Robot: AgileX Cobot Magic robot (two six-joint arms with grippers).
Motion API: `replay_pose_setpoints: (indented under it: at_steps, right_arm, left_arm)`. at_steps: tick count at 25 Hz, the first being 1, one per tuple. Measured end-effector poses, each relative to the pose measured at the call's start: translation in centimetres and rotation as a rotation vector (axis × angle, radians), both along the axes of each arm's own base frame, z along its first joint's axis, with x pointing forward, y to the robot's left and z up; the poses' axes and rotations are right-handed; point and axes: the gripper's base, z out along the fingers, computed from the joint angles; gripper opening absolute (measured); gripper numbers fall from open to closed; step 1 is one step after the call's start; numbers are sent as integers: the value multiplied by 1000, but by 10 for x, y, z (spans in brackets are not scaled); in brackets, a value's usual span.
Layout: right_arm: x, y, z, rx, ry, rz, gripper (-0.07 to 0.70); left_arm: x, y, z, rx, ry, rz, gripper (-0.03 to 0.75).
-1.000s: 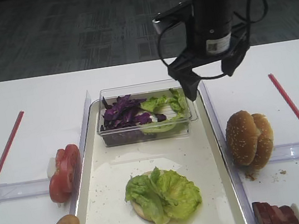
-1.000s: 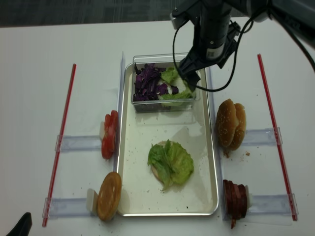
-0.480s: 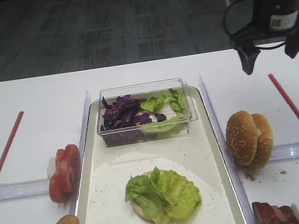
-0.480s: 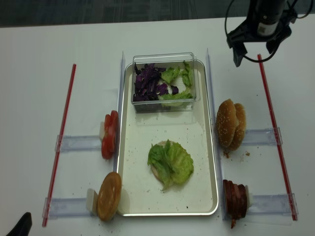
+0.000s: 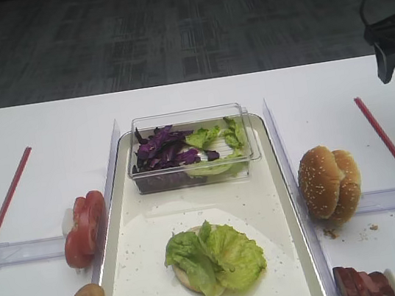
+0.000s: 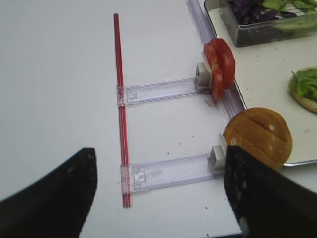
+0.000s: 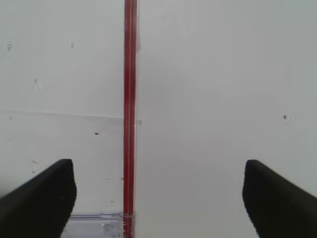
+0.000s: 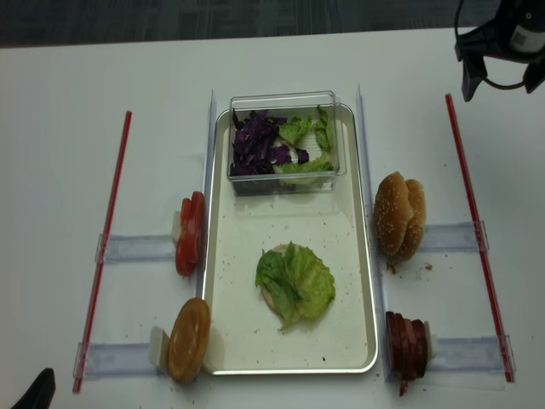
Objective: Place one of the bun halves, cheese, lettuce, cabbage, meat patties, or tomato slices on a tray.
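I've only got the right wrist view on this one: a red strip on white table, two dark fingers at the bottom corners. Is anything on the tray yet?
Observer: Yes. A lettuce leaf lies on a pale bun half in the middle of the tray.
Operator: Where is the right gripper relative to it?
Observer: The right gripper hangs open and empty beyond the far right red strip, well off the tray.
Operator: What's nearest that side?
Observer: Sesame bun halves stand on edge just right of the tray, with meat patties nearer the camera.
Operator: And the left gripper?
Observer: Its fingers are spread, empty, well off the near left corner of the tray.
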Motion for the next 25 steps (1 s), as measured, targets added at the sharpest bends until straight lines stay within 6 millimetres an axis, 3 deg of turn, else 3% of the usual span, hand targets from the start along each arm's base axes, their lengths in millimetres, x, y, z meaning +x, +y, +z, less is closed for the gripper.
replay_pose_setpoints:
  at_steps: [4,16,25]
  right_arm:
    - [-1,-8,0,0,0,-18,692]
    - [-1,-7,2,9,-6,-4,692]
    - [-20,-7,43,-15,-95,-1,692]
  left_arm:
    - [0,0,0,0,0,0,493]
    - [0,0,0,0,0,0,493]
    - [0,0,0,0,0,0,493]
